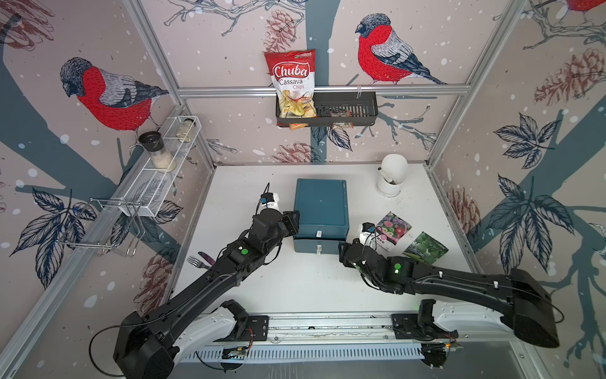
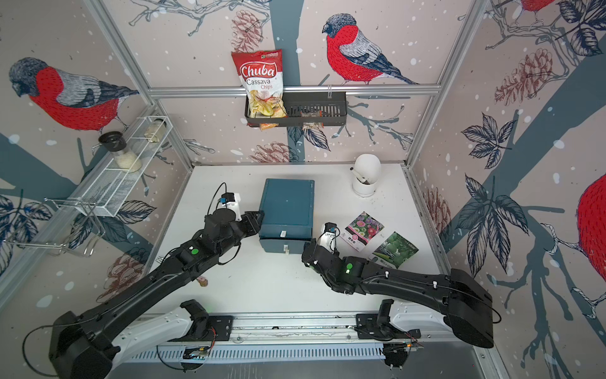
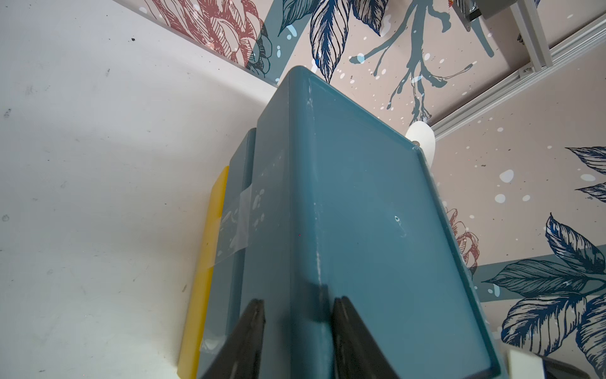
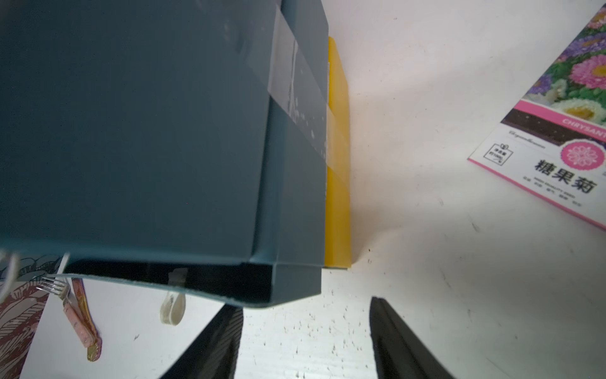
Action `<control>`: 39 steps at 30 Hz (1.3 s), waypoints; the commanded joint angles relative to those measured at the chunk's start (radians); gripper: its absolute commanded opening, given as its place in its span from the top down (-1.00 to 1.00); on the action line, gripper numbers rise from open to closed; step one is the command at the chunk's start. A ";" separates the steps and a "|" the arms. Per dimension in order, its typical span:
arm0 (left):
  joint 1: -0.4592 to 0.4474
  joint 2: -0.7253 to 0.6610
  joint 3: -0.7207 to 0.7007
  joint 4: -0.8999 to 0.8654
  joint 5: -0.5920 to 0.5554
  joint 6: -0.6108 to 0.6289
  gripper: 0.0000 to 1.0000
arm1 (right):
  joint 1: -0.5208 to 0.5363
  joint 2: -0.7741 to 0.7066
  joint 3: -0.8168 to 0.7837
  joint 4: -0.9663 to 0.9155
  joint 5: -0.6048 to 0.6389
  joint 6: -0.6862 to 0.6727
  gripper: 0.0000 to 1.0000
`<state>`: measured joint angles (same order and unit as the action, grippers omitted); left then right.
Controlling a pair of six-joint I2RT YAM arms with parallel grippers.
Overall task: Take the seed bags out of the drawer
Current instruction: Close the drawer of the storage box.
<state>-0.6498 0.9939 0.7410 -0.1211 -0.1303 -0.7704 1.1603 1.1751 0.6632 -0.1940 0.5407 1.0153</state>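
A blue drawer cabinet [image 1: 321,203] stands mid-table. Its lower drawer [image 1: 316,246] is pulled out a little, and its dark inside [image 4: 164,274] shows nothing I can make out. Two seed bags lie on the table to its right: a pink-purple flower packet [image 1: 392,228] [image 4: 557,141] and a green one [image 1: 426,247]. My left gripper [image 1: 292,223] [image 3: 299,299] is at the cabinet's front left top corner, fingers apart astride that edge. My right gripper [image 1: 342,249] [image 4: 306,303] is open beside the drawer's front right corner, bare table between its fingers.
A yellow slab [image 4: 337,164] lies under the cabinet. A fork and a pink-handled knife [image 1: 200,261] lie front left. A white jar [image 1: 392,175] stands at the back right. A red chips bag [image 1: 292,82] sits in a black wall basket [image 1: 354,108]. A wire shelf [image 1: 157,177] hangs left.
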 commanded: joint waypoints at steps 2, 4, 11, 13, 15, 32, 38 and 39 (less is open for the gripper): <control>0.000 0.003 -0.006 -0.162 0.002 0.020 0.21 | -0.039 0.020 0.030 0.048 -0.016 -0.072 -0.30; -0.001 0.002 -0.007 -0.164 0.001 0.020 0.21 | -0.055 0.026 0.036 0.052 -0.019 -0.082 -0.30; 0.000 0.002 -0.008 -0.158 0.007 0.020 0.14 | -0.071 0.031 0.031 0.058 -0.016 -0.088 -0.29; 0.000 0.004 -0.011 -0.153 0.006 0.019 0.10 | -0.073 0.033 0.030 0.057 -0.021 -0.090 -0.29; -0.001 0.008 -0.008 -0.146 0.007 0.016 0.05 | -0.071 0.034 0.030 0.050 -0.024 -0.090 -0.29; 0.001 0.006 0.012 -0.129 0.008 -0.008 -0.08 | -0.108 0.047 0.101 -0.004 -0.022 -0.122 -0.28; 0.001 -0.004 0.004 -0.122 0.016 -0.023 -0.06 | 0.035 0.005 0.098 -0.065 0.061 -0.007 -0.26; 0.002 -0.006 0.003 -0.121 0.019 -0.026 -0.06 | 0.075 -0.002 0.085 -0.063 0.068 0.026 -0.27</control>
<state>-0.6498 0.9897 0.7536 -0.1589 -0.1295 -0.7887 1.1778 1.1904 0.7628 -0.2218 0.5499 0.9535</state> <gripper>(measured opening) 0.531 0.634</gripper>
